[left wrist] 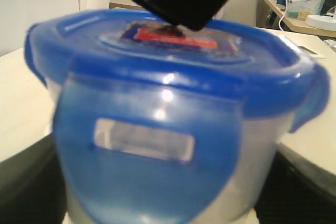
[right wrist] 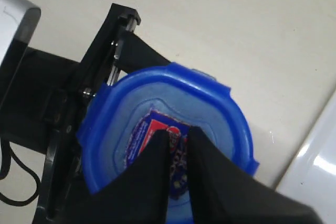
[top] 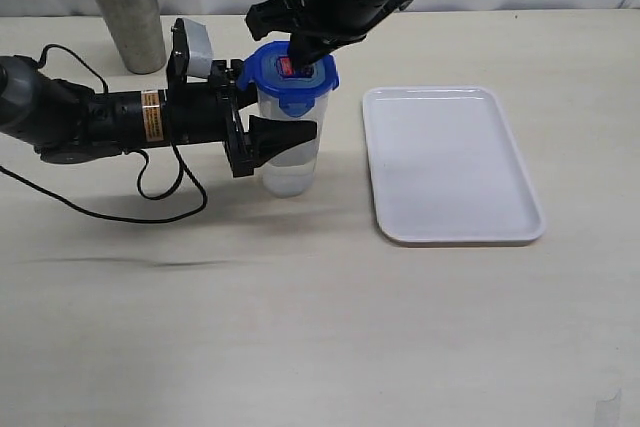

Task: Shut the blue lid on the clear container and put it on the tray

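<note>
Right now my left gripper [top: 288, 130] clasps the clear container [top: 290, 172] from the side, holding it upright on the tabletop [top: 300, 327]. It stands near the tray [top: 450, 167] but clear of it. The blue lid [top: 283, 84] sits on its rim. My right gripper [right wrist: 178, 134] has its fingers almost pressed together, pinching nothing. Its tips touch the lid's sticker [right wrist: 152, 135] from above.
</note>
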